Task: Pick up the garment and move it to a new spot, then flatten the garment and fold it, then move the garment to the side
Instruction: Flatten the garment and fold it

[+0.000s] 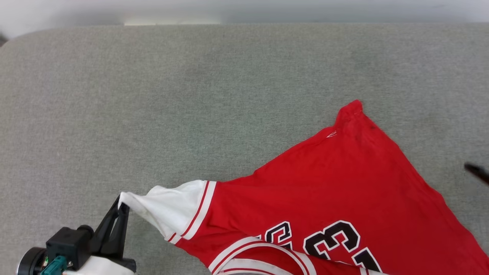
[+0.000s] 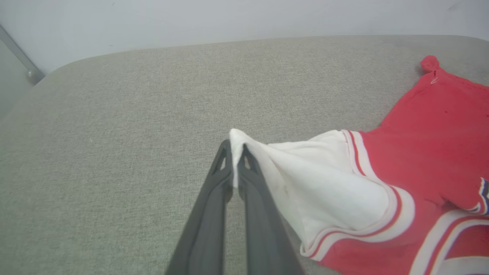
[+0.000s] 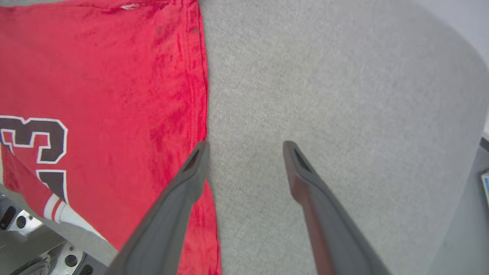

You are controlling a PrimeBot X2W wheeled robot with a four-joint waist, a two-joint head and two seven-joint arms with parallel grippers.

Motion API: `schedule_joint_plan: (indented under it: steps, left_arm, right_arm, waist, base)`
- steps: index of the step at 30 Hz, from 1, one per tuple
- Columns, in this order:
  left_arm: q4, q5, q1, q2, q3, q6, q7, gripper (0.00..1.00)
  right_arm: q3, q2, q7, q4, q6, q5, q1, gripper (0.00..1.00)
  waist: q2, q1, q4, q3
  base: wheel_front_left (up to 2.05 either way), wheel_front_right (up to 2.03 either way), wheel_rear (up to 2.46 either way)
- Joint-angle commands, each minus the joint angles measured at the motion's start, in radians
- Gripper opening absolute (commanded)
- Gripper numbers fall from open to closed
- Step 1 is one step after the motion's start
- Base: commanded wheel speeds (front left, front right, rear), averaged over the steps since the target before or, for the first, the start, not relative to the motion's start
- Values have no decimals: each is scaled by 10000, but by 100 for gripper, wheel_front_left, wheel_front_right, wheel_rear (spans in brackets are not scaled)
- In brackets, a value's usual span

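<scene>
Flattening appears to be the step in hand. The garment lies at the near right of the grey surface. Left gripper: fingers clamped on the white sleeve tip. Right gripper: fingers apart, beside the red edge. Next move likely calls for the right gripper taking hold of the red fabric.

Left claw pinching garment, right claw spread, apparently hovering

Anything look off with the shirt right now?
Yes: the garment lies askew on the grey surface, with fabric folded over the number. Its white sleeve is stretched to a point where the left hand pinches it. The right hand is open beside it.
</scene>
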Motion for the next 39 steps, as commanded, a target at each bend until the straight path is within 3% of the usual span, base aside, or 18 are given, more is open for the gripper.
schedule_joint_plan:
  steps: [1, 6, 11, 12, 21, 27, 28, 29, 39]
  left_arm:
    - [-49, 108, -231, -42, -51, -33, 30, 0]
    - [-8, 273, -755, -237, -217, -192, 99, 0]
    - [156, 418, -1247, -510, -428, -374, 111, 0]
    - [206, 480, -1464, -643, -501, -448, 103, 0]
    - [362, 638, -1961, -1013, -609, -630, 29, 0]
    - [567, 713, -2147, -1241, -663, -728, 0, 0]
    - [617, 718, -2162, -1265, -664, -756, -7, 0]
    - [668, 714, -2160, -1301, -667, -776, -13, 0]
    - [1177, 655, -1926, -1119, -476, -911, -32, 0]
  right_arm:
    - [-87, 12, 401, -300, -7, -101, -482, 100]
    - [518, 710, 2326, -794, -7, -786, -2403, 100]
    - [1813, 1811, 3895, -8, -7, -1262, -4515, 100]
    - [2567, 2373, 4367, 741, -7, -1503, -5557, 100]
    - [4147, 3376, 4148, 2838, -7, -1739, -7222, 100]
    - [5789, 3700, 3941, 3943, -4, -1501, -6978, 100]
    - [5993, 3715, 3847, 4013, -2, -1417, -6942, 91]
    - [6152, 3762, 3651, 4027, -1, -1313, -6953, 0]
    - [6595, 3338, 1157, 3714, -7, -708, -7776, 0]
  waist:
    - [0, 0, 157, 180]
    - [0, 0, 546, 644]
    - [0, 0, 945, 1106]
    - [0, 0, 1163, 1413]
    - [0, 0, 1598, 2172]
    - [0, 0, 1715, 2330]
    - [0, 0, 1711, 2313]
    - [0, 0, 1691, 2268]
    - [0, 0, 1156, 787]
  base:
    - [0, 0, 0]
    - [0, 0, 0]
    - [0, 0, 0]
    - [0, 0, 0]
    - [0, 0, 0]
    - [0, 0, 0]
    - [0, 0, 0]
    - [0, 0, 0]
    - [0, 0, 0]
